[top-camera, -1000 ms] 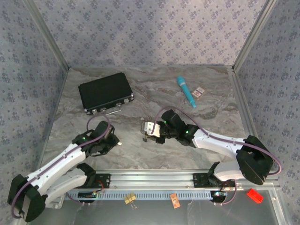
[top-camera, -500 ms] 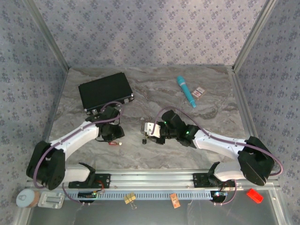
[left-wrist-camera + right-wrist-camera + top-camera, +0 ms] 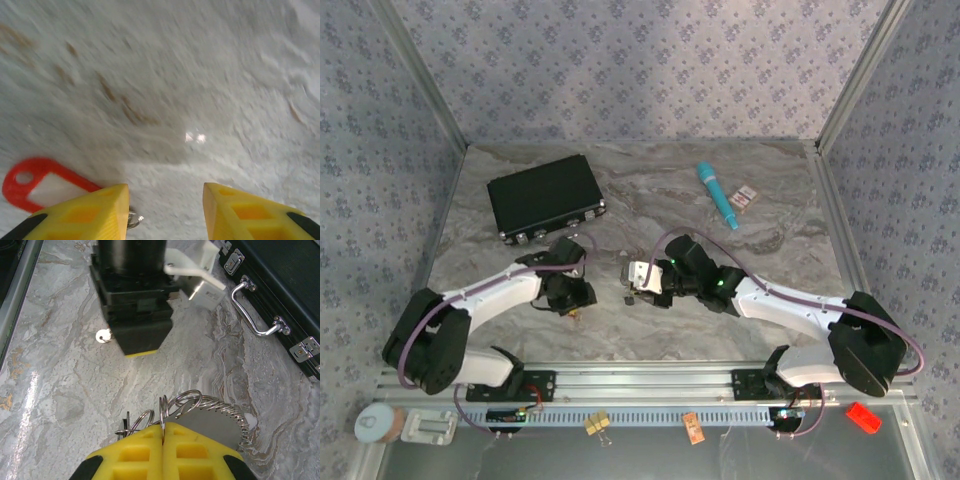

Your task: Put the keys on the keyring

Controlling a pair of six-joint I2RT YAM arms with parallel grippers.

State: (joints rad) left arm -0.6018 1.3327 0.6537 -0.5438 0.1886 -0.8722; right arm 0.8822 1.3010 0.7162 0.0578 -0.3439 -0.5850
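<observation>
My right gripper (image 3: 163,432) is shut on one steel ring of the keyring (image 3: 215,416), a silvery toothed loop with several small rings hanging above the marble from its yellow fingers. In the top view this gripper (image 3: 638,287) sits at the table's middle. My left gripper (image 3: 165,210) hovers low over the marble, open with nothing between its fingers. A red-tagged key (image 3: 39,183) lies at its left finger, with a small steel ring (image 3: 133,219) beside that fingertip. The left gripper (image 3: 572,294) is a short way left of the right one.
A black case (image 3: 545,197) lies at the back left, its metal handle (image 3: 256,316) facing the grippers. A teal pen-like stick (image 3: 718,195) and a small card (image 3: 747,197) lie at the back right. Patterned walls close in three sides.
The left arm has shifted slightly towards the middle and down, and its gripper now hovers by the red-tagged key. The right gripper has stayed put, holding the keyring.
</observation>
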